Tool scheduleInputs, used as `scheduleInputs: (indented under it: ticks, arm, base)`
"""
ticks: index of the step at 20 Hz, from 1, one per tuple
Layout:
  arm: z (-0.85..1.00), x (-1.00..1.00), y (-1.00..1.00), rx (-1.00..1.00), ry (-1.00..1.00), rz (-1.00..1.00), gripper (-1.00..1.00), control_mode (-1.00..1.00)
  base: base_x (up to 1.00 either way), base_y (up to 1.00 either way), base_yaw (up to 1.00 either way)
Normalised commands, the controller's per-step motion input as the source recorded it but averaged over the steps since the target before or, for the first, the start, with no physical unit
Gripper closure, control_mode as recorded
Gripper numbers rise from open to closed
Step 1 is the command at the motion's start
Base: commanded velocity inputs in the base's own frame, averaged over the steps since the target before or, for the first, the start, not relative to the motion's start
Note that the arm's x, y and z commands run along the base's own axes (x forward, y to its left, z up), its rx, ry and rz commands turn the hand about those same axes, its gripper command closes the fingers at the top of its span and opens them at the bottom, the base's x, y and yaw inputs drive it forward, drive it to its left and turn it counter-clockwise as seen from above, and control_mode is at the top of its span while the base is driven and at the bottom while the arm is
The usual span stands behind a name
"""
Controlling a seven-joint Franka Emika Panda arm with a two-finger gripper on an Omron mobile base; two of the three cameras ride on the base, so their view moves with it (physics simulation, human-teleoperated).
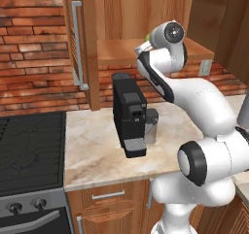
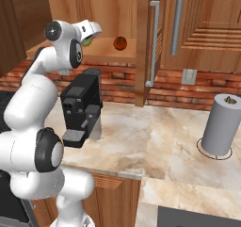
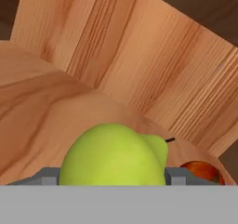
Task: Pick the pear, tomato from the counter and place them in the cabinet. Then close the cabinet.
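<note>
- My claw (image 2: 90, 36) grips the small yellow-green pear (image 3: 114, 154) inside the open brown wooden cabinet (image 2: 127, 2).
- The glossy red tomato (image 2: 120, 43) rests just beside my claw on the wooden shelf (image 2: 129, 49).

A red brick wall (image 1: 34, 58) is seen behind a black stove (image 1: 29, 150). Wooden drawers (image 1: 109, 204) are set below. A grey outlet (image 2: 189, 76) is mounted on the brick.
</note>
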Motion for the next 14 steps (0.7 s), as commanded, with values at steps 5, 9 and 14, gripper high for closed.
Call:
scheduleInputs:
  ticks: [5,9,14]
  arm:
    - [-0.04,0.86,0.03,0.0,0.13,-0.04,1.0,-1.0]
    - [-0.21,0.65,0.06,0.0,0.1,-0.02,-1.0,-1.0]
    - [-0.24,0.04,0.14,0.0,0.0,0.0,-1.0,-1.0]
  base:
    - [0.0,0.0,0.0]
    - [0.0,0.0,0.0]
    - [0.0,0.0,0.0]
